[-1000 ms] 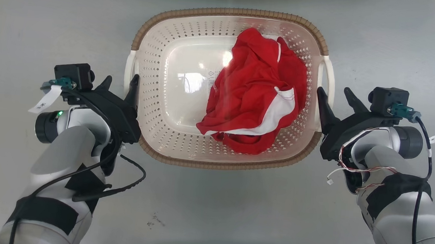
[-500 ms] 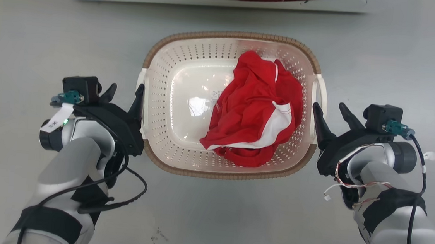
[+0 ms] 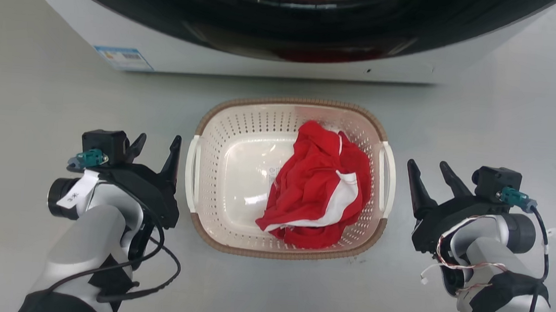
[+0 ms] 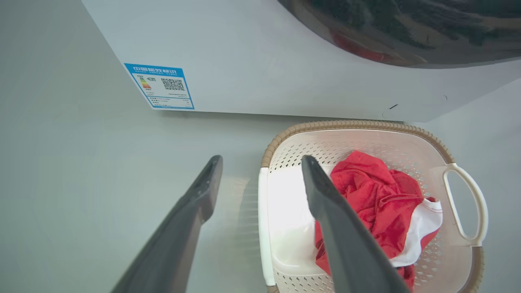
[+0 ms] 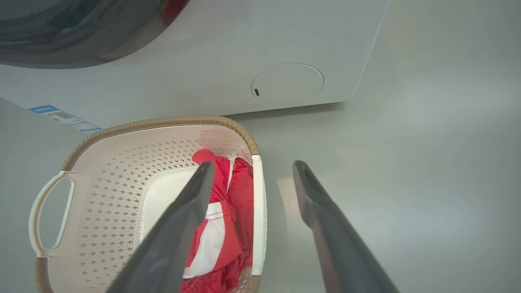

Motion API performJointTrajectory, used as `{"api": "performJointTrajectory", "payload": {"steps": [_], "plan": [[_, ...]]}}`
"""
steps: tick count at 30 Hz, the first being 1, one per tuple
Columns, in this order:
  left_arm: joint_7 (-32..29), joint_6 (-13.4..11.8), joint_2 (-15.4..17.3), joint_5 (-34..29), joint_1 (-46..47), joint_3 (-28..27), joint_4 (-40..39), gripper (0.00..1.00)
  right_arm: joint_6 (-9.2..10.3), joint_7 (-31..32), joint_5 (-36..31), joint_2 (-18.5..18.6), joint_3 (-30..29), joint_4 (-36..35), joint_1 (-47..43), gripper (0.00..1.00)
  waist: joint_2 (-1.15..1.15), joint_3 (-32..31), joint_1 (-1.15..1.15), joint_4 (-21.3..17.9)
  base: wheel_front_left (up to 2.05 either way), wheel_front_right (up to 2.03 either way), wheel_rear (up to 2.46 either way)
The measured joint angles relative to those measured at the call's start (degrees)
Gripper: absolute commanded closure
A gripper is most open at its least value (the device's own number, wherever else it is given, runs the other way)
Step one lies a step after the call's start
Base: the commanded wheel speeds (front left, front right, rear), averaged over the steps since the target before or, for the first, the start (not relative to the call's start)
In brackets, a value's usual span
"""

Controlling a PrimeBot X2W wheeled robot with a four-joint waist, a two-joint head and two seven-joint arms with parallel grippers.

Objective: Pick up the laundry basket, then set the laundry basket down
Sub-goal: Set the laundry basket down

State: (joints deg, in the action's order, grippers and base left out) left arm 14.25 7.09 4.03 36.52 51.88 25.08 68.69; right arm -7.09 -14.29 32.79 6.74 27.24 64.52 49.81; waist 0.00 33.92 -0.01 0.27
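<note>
The laundry basket (image 3: 292, 100) rests on the floor (image 3: 267, 294) by the washing machine (image 3: 265, 65), left gripper (image 3: 159, 139) and right gripper (image 3: 426, 163) wide, empty, flanking it — seemingly set down — so the arms need only draw clear.

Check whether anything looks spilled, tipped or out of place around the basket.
Nothing stands out. The laundry basket sits upright on the floor before the washing machine, the red garment wholly inside it. The left gripper and right gripper are open at either side, holding nothing.
</note>
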Motion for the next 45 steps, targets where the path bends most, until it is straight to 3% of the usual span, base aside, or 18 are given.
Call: {"api": "performJointTrajectory", "payload": {"steps": [14, 29, 45], "plan": [[0.04, -1.02, 1.34, -1.03, -9.87, -1.82, -7.84, 0.00, 0.05, 0.00, -1.08, 1.05, -2.08, -8.69, -8.99, 0.00, 0.00, -11.76, 0.00, -0.12, 0.00, 0.00, 0.00], [0.04, -5.16, 3.71, -5.48, -23.29, -3.01, -23.82, 0.00, 4.13, 0.00, -4.32, 2.61, -4.46, -21.06, -20.74, 0.00, 0.00, -23.61, 0.00, 0.37, 0.00, 0.00, 0.00], [0.05, -9.71, 6.90, -9.93, -37.21, -4.59, -45.60, 0.00, 7.68, -0.01, -8.25, 4.92, -5.78, -36.87, -32.44, 0.00, 0.00, -31.52, 0.00, 0.56, 0.00, 0.00, 0.00]]}}
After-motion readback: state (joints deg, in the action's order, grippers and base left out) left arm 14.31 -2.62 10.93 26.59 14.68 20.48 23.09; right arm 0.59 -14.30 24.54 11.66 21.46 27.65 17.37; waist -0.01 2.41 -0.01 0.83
